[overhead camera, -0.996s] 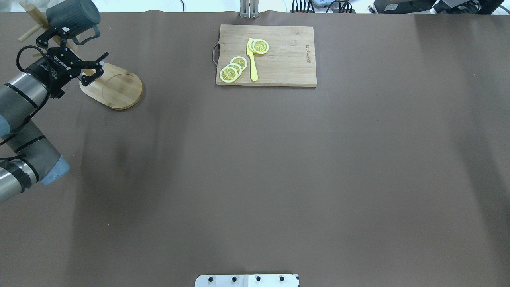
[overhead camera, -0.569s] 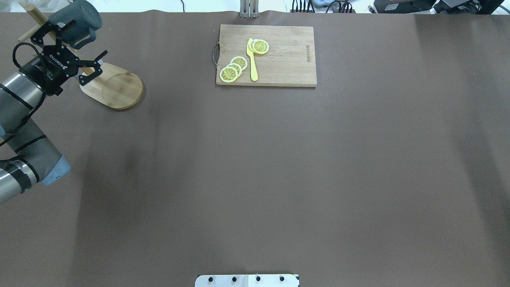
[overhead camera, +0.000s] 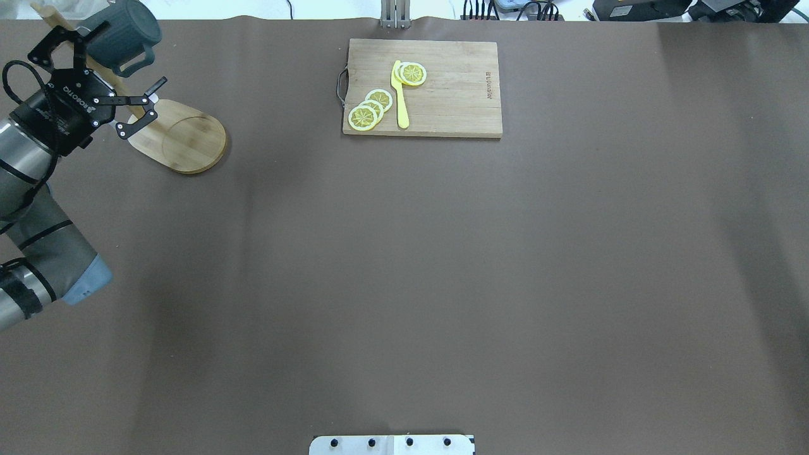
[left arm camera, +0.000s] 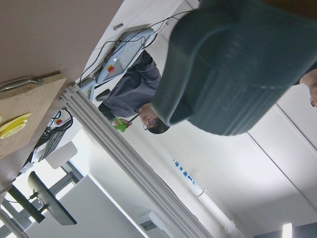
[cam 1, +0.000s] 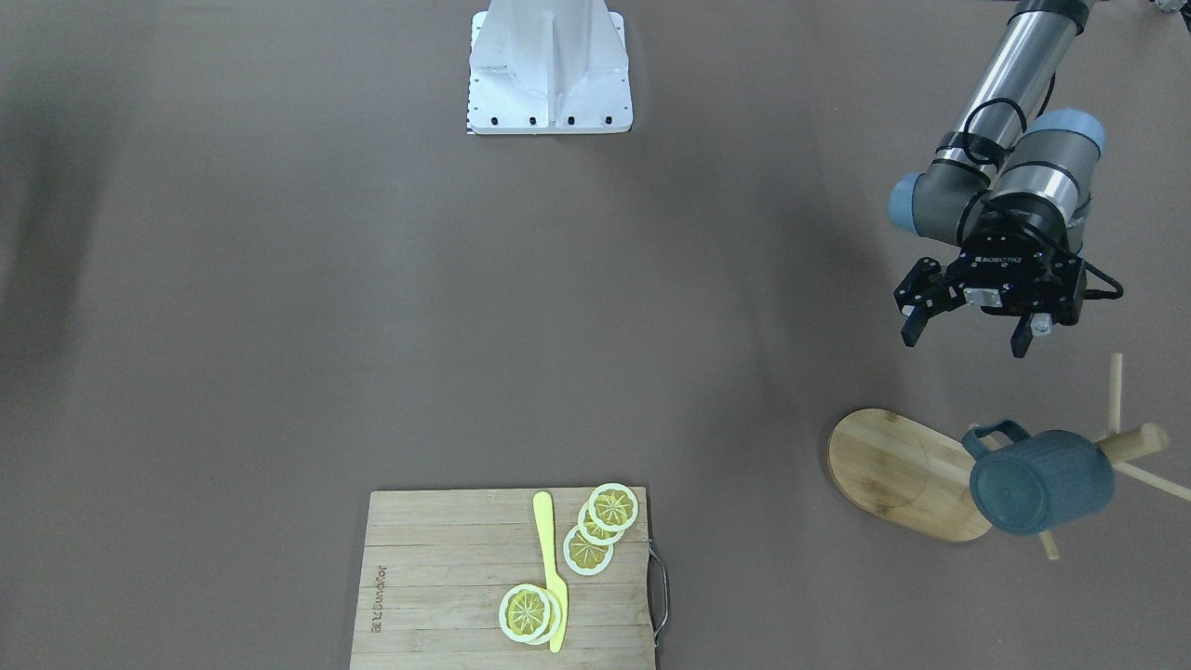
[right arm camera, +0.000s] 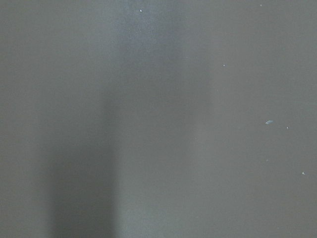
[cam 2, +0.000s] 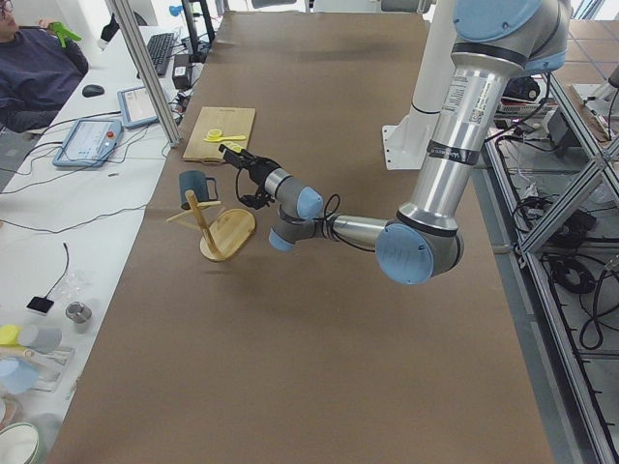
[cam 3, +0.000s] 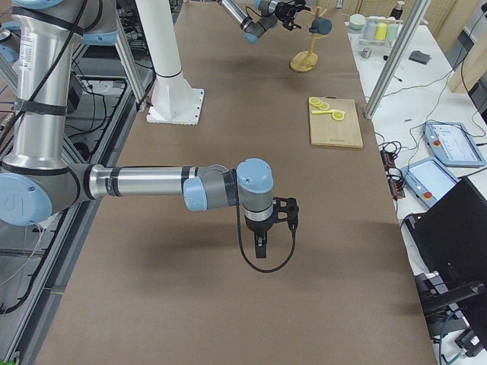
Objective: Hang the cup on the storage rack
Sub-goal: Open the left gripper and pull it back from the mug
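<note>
Left gripper, upper right of the front-facing view, has its fingers spread wide with nothing between them and sits apart from the cup. The cup is lower right in that view, up on the storage rack, tipped on its side with its bottom toward the camera and its handle at upper left; which peg carries it, can't tell. Right gripper hangs low over bare table in the right-side view; its fingers are spread. Cutting board at bottom centre has lemon slices and a yellow knife.
</note>
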`<state>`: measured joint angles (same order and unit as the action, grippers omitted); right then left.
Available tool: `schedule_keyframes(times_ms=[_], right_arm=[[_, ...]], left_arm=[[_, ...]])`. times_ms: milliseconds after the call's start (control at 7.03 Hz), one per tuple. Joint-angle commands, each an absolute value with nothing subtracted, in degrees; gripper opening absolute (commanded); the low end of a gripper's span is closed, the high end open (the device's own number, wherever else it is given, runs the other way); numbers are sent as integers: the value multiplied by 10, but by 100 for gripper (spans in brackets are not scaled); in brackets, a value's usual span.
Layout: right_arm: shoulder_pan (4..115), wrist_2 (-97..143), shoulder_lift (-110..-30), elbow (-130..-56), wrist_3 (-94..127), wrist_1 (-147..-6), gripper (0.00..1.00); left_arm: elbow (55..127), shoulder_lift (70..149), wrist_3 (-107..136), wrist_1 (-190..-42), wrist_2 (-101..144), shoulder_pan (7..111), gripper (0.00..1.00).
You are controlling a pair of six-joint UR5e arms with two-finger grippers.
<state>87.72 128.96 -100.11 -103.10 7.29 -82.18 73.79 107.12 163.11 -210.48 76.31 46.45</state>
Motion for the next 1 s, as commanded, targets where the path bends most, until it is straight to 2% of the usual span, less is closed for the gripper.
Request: schedule_keyframes(times_ms=[0,427,854], right_arm=[[877,1289,-1000,-1031,73,-822,100],[877,1289,-998,-1030,74,-823,100],[877,1290,-998,-1029,74,-827,100]], left_arm=[[790,1066,1493,-2107,766,424,99],[835,1063,1142,-2105,766,338,99],[859,1056,961,-2074,784,334,99]])
